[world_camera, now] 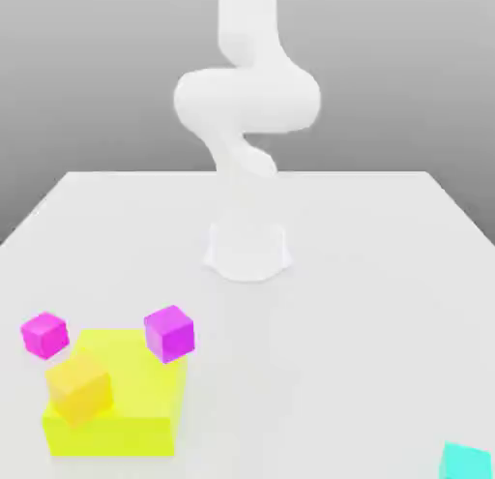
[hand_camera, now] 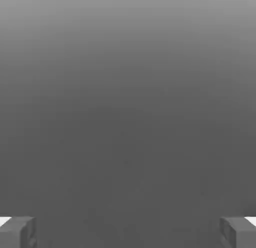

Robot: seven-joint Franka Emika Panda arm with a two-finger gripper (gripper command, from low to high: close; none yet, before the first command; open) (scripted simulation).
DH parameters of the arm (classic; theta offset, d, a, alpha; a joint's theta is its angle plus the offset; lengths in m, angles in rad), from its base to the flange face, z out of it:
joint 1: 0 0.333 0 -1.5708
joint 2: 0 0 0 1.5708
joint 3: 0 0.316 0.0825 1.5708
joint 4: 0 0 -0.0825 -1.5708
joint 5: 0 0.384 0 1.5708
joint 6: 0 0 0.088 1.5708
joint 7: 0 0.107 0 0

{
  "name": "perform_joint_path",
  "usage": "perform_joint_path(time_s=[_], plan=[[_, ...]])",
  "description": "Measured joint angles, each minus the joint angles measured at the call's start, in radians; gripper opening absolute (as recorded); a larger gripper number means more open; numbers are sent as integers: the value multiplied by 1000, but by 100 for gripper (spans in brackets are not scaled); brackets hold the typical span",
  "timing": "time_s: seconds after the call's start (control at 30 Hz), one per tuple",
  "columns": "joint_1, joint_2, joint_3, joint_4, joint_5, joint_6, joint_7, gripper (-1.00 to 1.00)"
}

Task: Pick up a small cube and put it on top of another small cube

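Observation:
The small hot-pink magenta cube [world_camera: 44, 334] lies on the white table [world_camera: 367, 303] at the exterior view's left, just beyond the yellow block [world_camera: 121, 414]. A slightly more violet-purple cube [world_camera: 170, 332] stands at the yellow block's far right corner. An orange cube [world_camera: 79, 387] rests on the yellow block's near left part. The white arm [world_camera: 247, 100] rises folded above its base [world_camera: 247, 250], far from the cubes. In the hand view my gripper [hand_camera: 128, 233] is open, its grey fingertips [hand_camera: 17, 232] wide apart with nothing between them, facing a plain grey background.
A cyan cube [world_camera: 467, 462] sits at the table's near right corner in the exterior view. White tabletop stretches between the arm's base and the cubes.

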Motion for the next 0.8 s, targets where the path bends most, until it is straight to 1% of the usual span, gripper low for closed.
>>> perform_joint_path(time_s=[0.3, 0.53, 0.67, 0.8], plan=[[-275, 288, -8, -119, -57, 156, 414, 0], [-447, 508, -59, -210, -85, 276, 719, 0], [-525, 632, -110, -262, -73, 346, 873, 0], [-615, 757, -152, -315, -11, 417, 990, 0]])
